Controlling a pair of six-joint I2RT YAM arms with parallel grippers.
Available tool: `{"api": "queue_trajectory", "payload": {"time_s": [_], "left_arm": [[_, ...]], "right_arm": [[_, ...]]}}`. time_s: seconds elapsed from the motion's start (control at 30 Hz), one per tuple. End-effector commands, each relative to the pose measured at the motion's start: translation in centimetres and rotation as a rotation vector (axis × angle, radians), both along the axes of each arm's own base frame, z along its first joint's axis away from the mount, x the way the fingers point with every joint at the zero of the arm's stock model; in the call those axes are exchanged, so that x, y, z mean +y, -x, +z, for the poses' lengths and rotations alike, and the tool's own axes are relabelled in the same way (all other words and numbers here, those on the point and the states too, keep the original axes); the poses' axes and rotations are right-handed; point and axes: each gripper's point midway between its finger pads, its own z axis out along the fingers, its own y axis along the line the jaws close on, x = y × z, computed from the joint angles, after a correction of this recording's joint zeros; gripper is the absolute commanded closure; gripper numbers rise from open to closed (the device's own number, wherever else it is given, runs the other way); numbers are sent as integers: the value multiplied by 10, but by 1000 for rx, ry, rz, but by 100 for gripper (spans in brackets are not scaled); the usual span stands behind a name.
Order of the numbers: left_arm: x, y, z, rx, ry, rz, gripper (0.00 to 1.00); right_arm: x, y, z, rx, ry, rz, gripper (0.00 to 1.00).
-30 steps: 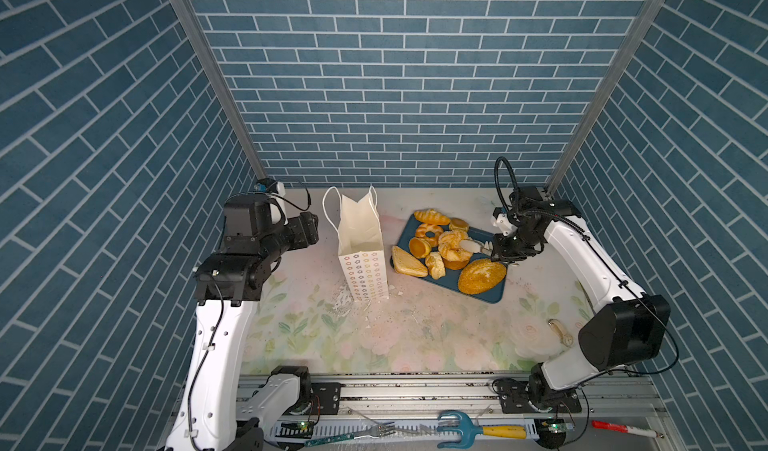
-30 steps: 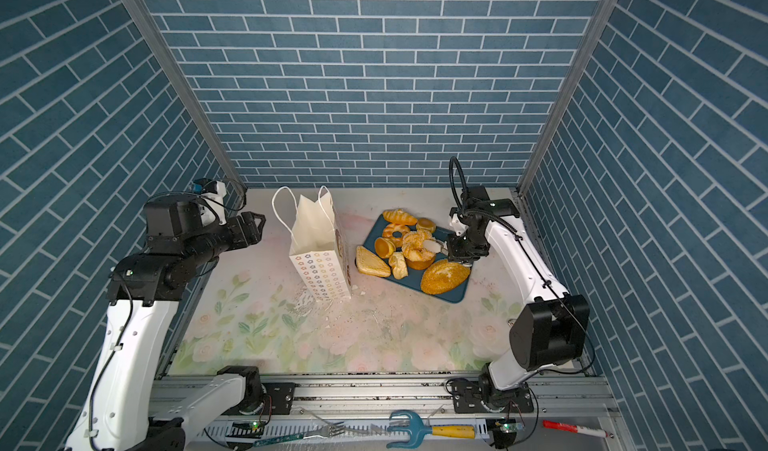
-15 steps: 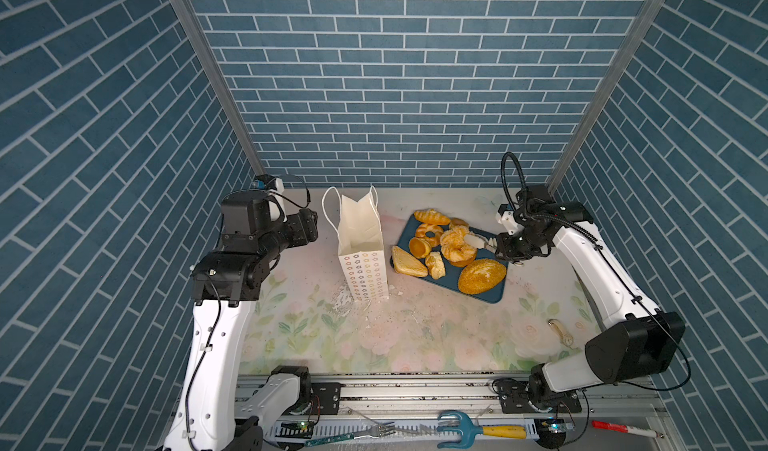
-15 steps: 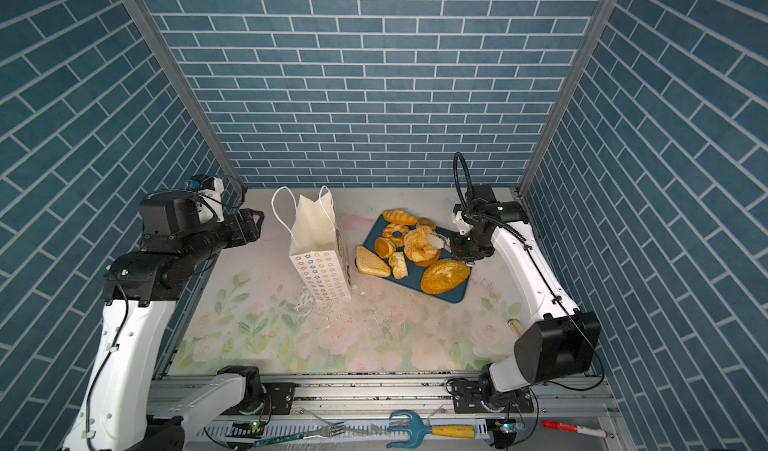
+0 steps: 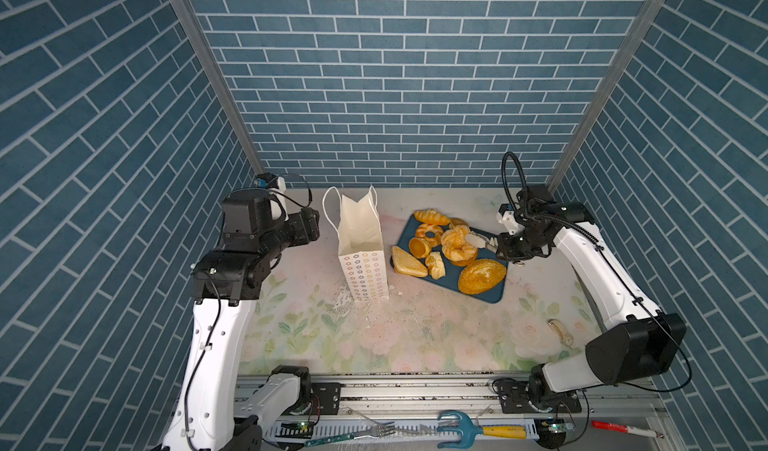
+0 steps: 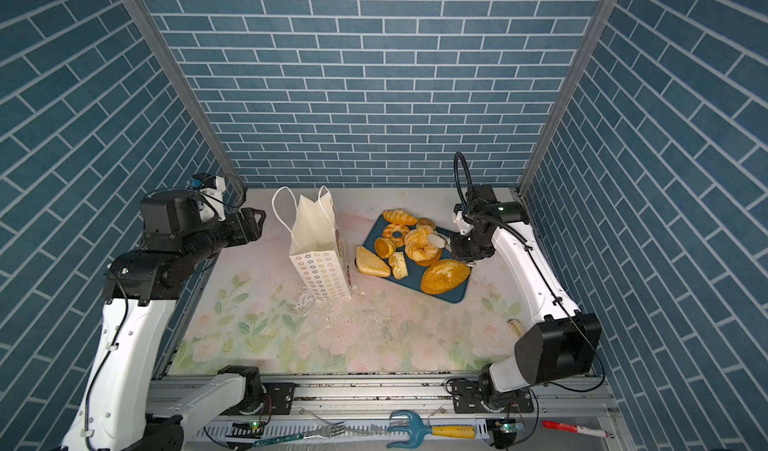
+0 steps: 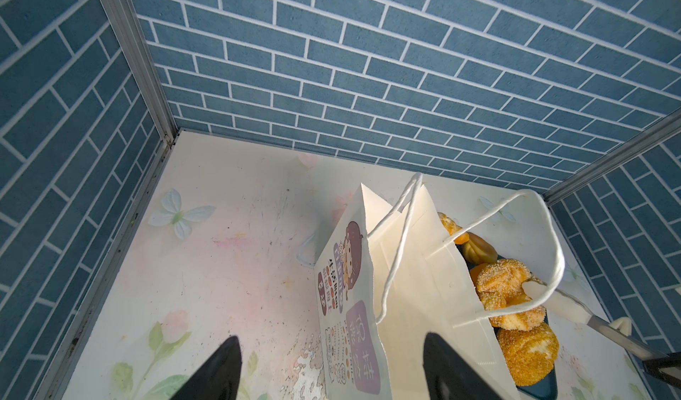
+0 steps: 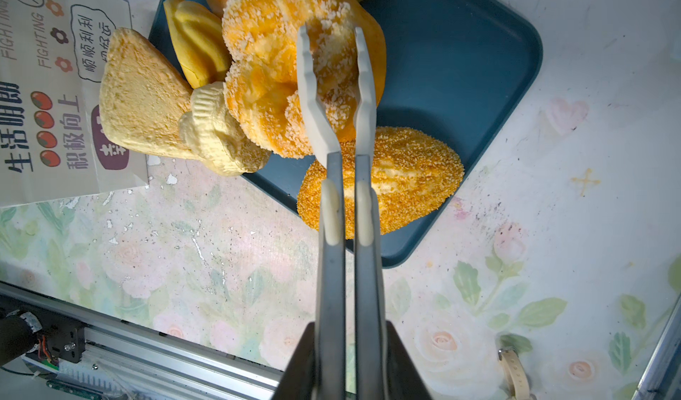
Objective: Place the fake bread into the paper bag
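Note:
The white paper bag [image 5: 360, 237] [image 6: 316, 237] [image 7: 405, 287] stands upright and open at mid-table. Right of it, the fake bread lies on a dark blue tray [image 5: 492, 297] [image 8: 460, 48]: croissant [image 5: 432, 217], glazed ring [image 5: 429, 231], toast wedge [image 5: 407, 262] [image 8: 140, 95], seeded loaf [image 5: 482, 276] [image 8: 405, 180]. My right gripper [image 5: 513, 247] [image 6: 463, 248] [image 8: 348, 328] is shut on metal tongs [image 8: 346, 202]. Their white tips pinch the sugared wreath [image 5: 455, 243] [image 8: 272, 84], which rides over other pieces. My left gripper [image 5: 311, 228] [image 6: 255, 223] [image 7: 330, 339] hangs open and empty left of the bag.
Blue brick walls close in the back and both sides. A small strap-like thing [image 5: 561, 332] lies on the flowered tabletop at front right. A fork [image 5: 374, 430], a blue hand rake [image 5: 457, 428] and a marker [image 5: 623, 426] lie on the front rail.
The right arm's elbow has swung outward and lower while the tongs stay on the wreath. The left arm has barely moved.

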Motion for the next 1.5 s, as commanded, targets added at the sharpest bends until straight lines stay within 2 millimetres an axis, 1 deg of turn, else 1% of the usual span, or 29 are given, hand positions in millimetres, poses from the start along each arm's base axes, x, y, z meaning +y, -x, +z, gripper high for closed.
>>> {"api": "queue_trajectory", "payload": {"time_s": [0.0,0.17,0.33,0.7,0.97,1.13,1.33,1.47], "left_arm": [[0,2,-2,13,-13,-4,21],[0,1,-5,21,-20,-5,21],[0,-1,-6,26,-23,-6,21],[0,-1,-8,32,-25,-2,21],[0,-3,-9,33,-26,-3,21],[1,-2,-10,37,-28,2,21],[1,0,-8,32,-31,2,21],[2,1,-9,35,-32,5,21]], "right_arm": [[-1,-6,-6,-4,26,10,86],[-3,-7,-19,26,40,5,83],[-3,-9,-26,50,52,5,79],[-5,-14,-30,71,73,-2,70],[-5,-16,-33,81,78,1,68],[1,-17,-30,75,50,10,66],[4,-23,-12,25,26,3,66],[8,-22,-8,28,7,11,65]]}}
